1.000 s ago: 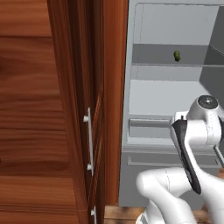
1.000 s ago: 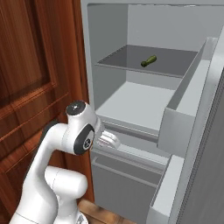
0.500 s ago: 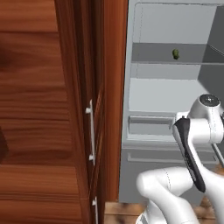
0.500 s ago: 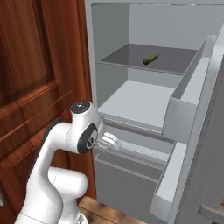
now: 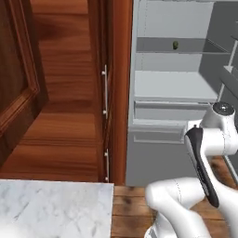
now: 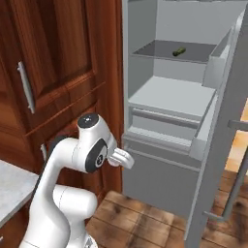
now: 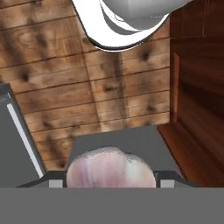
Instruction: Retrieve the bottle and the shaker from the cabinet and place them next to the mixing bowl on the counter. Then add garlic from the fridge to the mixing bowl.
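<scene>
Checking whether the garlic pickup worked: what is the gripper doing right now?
Gripper: closed on a pale, pinkish-white garlic bulb, held above the wooden floor.

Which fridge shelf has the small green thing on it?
The upper shelf of the fridge carries the small green thing; the shelf below has nothing on it.

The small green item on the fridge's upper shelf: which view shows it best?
The right base view: the green item lies elongated on the dark shelf. The left base view shows it as a small end-on blob.
</scene>
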Tool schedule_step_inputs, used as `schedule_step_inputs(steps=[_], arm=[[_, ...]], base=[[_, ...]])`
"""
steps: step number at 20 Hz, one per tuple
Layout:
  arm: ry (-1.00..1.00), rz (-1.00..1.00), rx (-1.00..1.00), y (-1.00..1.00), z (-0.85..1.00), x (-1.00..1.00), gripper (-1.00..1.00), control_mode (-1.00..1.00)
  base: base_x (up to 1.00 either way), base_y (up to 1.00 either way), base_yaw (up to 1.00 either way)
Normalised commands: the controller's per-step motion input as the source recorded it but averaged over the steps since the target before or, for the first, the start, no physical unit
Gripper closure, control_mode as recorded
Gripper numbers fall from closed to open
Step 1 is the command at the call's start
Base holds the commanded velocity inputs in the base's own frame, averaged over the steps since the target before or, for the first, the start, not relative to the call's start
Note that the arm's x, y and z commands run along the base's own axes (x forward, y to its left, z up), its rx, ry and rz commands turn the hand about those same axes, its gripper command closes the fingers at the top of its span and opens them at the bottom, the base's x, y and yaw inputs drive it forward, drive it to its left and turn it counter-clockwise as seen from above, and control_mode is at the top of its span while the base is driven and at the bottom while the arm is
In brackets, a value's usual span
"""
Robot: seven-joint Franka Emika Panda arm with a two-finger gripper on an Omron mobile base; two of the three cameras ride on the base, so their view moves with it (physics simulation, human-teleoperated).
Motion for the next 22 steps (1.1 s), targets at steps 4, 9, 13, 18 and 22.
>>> schedule_step_inputs(steps=[4,9,13,18,22], arm=[[0.0,0.0,0.0,0.0,0.0,0.0,1.0,1.0],[0.0,0.0,0.0,0.0,0.0,0.0,1.0,1.0],[0.0,0.0,0.0,0.0,0.0,0.0,1.0,1.0],[0.0,0.0,0.0,0.0,0.0,0.0,1.0,1.0],[0.0,0.0,0.0,0.0,0.0,0.0,1.0,1.0]], base=[[-0.99,0.0,0.08],[-0.7,-0.23,0.35],[-0.5,-0.21,0.64],[-0.86,-0.07,0.73],[-1.0,0.0,0.7]])
